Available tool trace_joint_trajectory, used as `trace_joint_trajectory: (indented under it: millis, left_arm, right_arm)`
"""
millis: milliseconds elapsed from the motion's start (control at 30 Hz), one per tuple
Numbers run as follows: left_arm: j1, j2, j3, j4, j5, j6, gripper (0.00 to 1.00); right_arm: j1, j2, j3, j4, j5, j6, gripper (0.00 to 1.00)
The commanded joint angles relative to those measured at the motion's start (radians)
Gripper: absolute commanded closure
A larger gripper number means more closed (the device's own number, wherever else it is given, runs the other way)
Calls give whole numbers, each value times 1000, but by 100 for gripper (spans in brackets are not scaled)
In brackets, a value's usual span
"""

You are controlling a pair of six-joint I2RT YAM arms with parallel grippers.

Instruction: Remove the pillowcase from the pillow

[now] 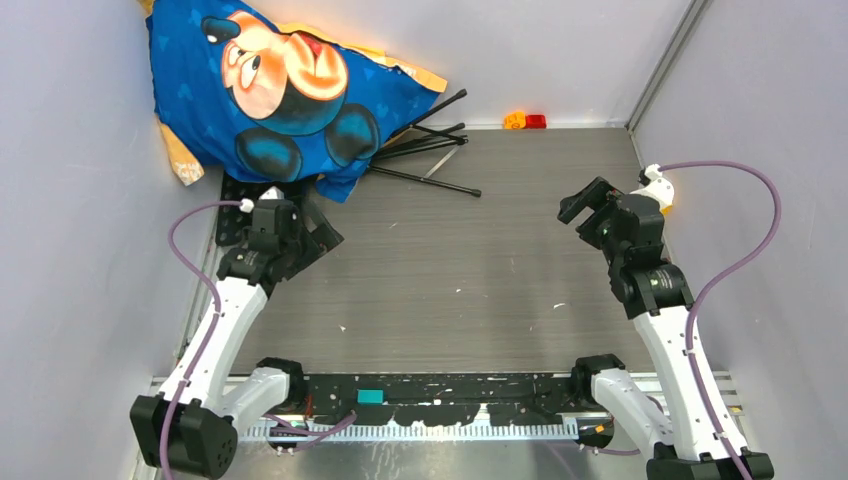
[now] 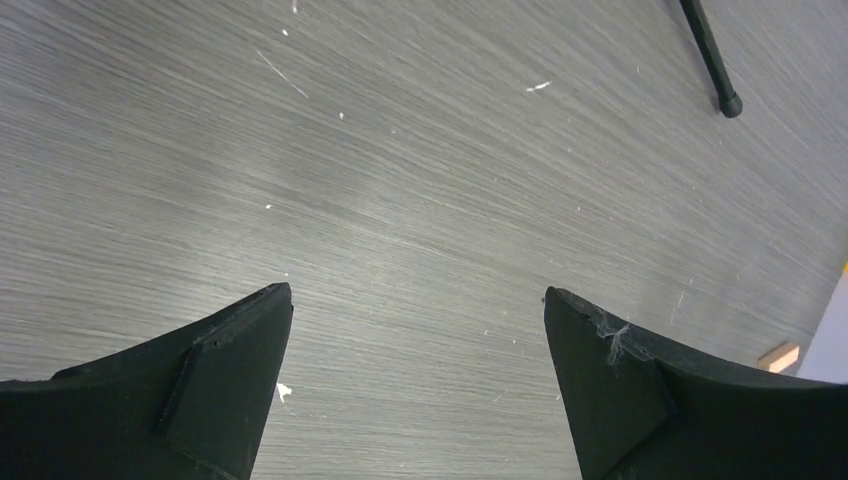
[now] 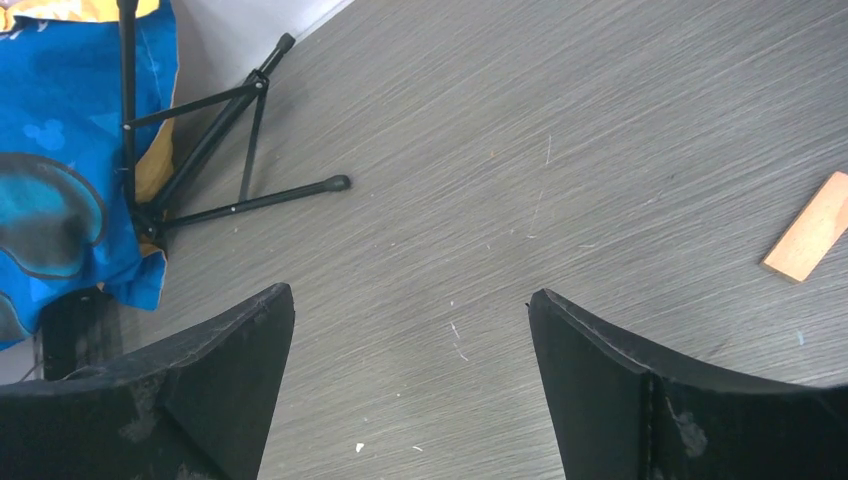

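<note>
Hovering left gripper (image 2: 418, 295) over table (image 1: 480, 280), jaws spread wide, nothing held; right gripper (image 3: 410, 295) likewise released. Pillowcase (image 1: 280, 90) propped in far-left corner, pillow presumably inside, unseen. I'd pinch loose blue hem with left, avoiding tripod (image 1: 425, 150) legs.
</note>
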Motion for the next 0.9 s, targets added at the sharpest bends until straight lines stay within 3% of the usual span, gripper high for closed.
trace_joint_trajectory:
  millis: [0, 200, 700, 867]
  left_arm:
    - [2, -3, 82, -21, -102, 33, 0]
    - [4, 56, 158, 61, -183, 74, 0]
    - [99, 499, 559, 274, -372, -13, 0]
    - [188, 650, 723, 340, -323, -23, 0]
  right_arm:
    - [-1, 19, 1, 35, -28, 25, 8]
    - [0, 44, -6, 45, -77, 31, 8]
    - [3, 84, 4, 4, -247, 77, 8]
    - [2, 105, 37, 3, -270, 60, 8]
